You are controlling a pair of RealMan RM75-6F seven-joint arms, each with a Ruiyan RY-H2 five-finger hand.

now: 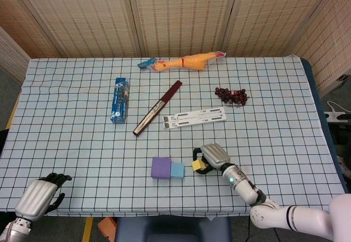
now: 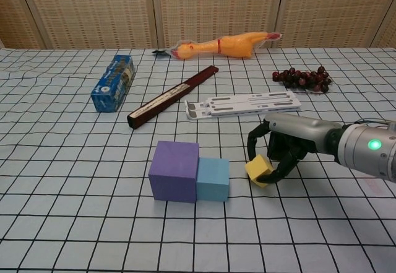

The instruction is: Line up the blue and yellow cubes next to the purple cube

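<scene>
The purple cube (image 1: 160,167) (image 2: 174,171) sits near the table's front edge, and the smaller blue cube (image 1: 177,169) (image 2: 213,179) touches its right side. My right hand (image 1: 210,157) (image 2: 286,146) pinches the small yellow cube (image 1: 197,165) (image 2: 260,170), tilted, a short gap to the right of the blue cube. My left hand (image 1: 38,196) hovers above the table's front left corner with its fingers half open and nothing in them; the chest view does not show it.
Behind the cubes lie a white flat rack (image 1: 194,117), a dark red stick (image 1: 157,107), a blue carton (image 1: 119,100), a rubber chicken (image 1: 184,62) and a bunch of dark grapes (image 1: 231,95). A checked cloth (image 1: 66,143) covers the table.
</scene>
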